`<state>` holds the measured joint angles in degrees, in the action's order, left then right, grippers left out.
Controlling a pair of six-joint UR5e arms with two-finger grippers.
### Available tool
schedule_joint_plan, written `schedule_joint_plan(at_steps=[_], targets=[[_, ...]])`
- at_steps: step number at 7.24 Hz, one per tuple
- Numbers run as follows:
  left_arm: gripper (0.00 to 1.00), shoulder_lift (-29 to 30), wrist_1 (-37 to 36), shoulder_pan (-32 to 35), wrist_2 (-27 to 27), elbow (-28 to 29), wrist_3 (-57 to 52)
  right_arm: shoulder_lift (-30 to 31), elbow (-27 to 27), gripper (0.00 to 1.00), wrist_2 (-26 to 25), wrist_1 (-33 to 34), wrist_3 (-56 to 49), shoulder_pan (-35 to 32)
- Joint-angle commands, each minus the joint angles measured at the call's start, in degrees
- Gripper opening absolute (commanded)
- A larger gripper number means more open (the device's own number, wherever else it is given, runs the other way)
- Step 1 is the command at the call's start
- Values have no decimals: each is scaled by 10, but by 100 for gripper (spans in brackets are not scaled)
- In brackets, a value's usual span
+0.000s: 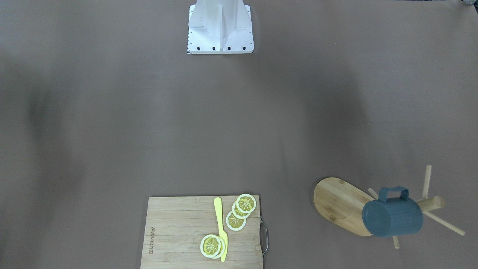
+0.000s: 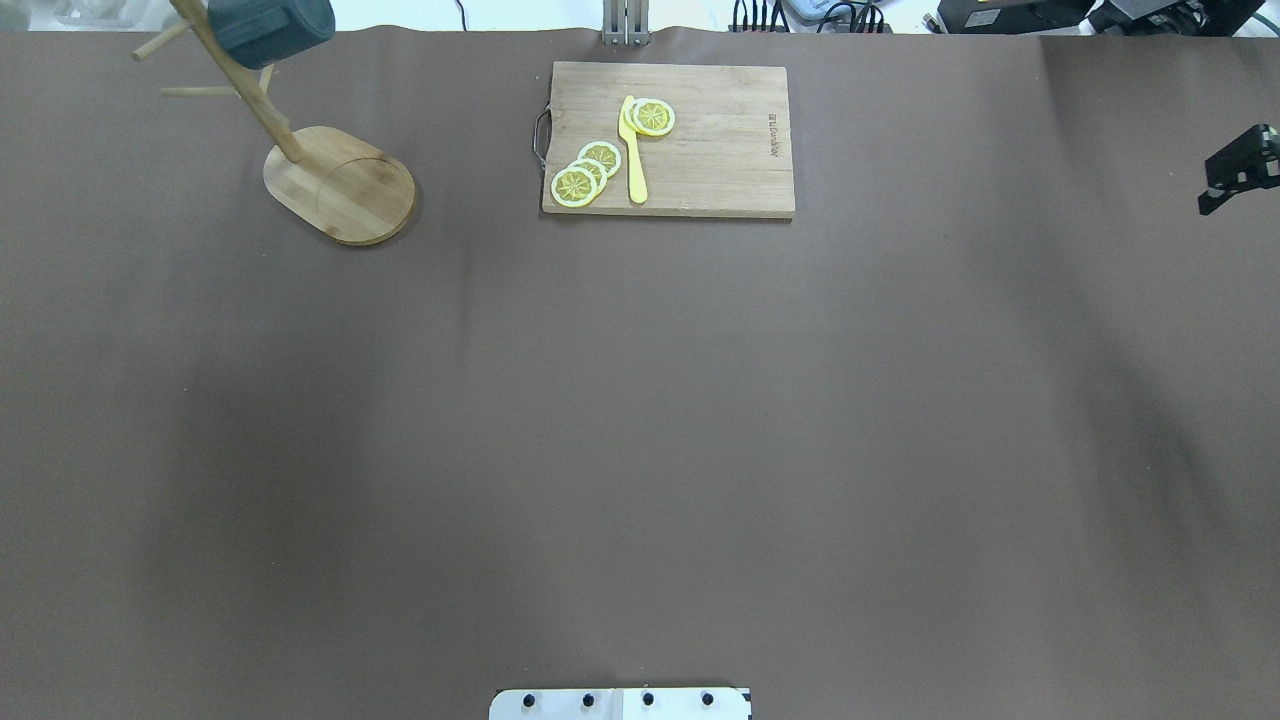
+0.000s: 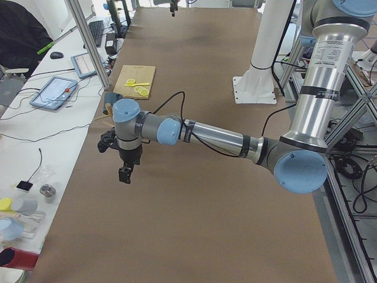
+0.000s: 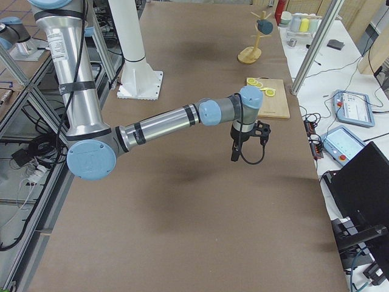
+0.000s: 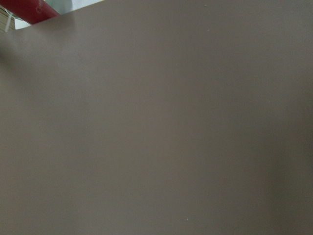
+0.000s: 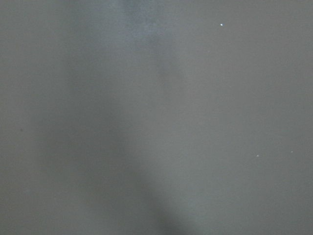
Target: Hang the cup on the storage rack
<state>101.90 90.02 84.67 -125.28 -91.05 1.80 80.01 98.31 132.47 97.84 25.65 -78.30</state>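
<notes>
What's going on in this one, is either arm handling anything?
Nothing is being handled at this moment. The cup hangs on a peg of the storage rack, clear of its base. The left gripper and the right gripper both hover over bare table, far from the rack; whether they are open cannot be told. A cutting board with lemon slices and a yellow knife lies apart.

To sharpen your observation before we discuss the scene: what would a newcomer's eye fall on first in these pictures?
First, the slate-blue ribbed mug hanging on the wooden mug tree, at the table's far corner on the robot's left. Next, the bamboo cutting board at the middle of the far edge, bearing lemon slices and a yellow knife.
</notes>
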Motion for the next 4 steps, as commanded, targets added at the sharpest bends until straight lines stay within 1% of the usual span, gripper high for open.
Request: schedule_joint_plan(at_steps=[1, 3, 4], targets=[[99, 7, -11, 0, -53, 19, 0, 10, -41, 100, 14, 1, -119, -64], [99, 11, -32, 0, -65, 18, 0, 29, -67, 100, 24, -4, -171, -90], [99, 11, -42, 5, -66, 18, 0, 34, -71, 100, 23, -4, -166, -90]])
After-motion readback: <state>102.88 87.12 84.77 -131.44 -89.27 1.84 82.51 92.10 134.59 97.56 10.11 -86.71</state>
